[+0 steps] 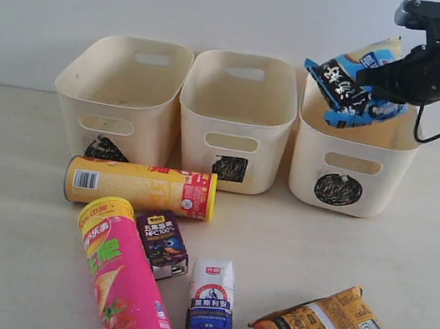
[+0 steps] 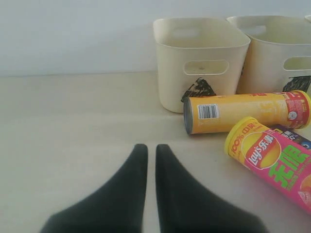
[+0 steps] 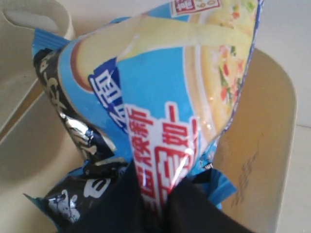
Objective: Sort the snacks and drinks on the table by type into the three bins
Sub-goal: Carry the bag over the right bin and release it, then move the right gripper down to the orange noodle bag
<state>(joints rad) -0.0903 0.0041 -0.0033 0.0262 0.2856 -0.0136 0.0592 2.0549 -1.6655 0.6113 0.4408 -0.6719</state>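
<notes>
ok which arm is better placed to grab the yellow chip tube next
Left. The left gripper holds nothing and sits well above the table, facing the yellow chip tube. The right gripper is shut on the blue snack bag above the circle-marked bin, far from it.

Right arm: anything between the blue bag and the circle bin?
Nothing visible. The right hand grips the blue-white-black bag over the open top of the circle-marked bin. The right wrist view shows only bare bin wall beneath the bag.
</notes>
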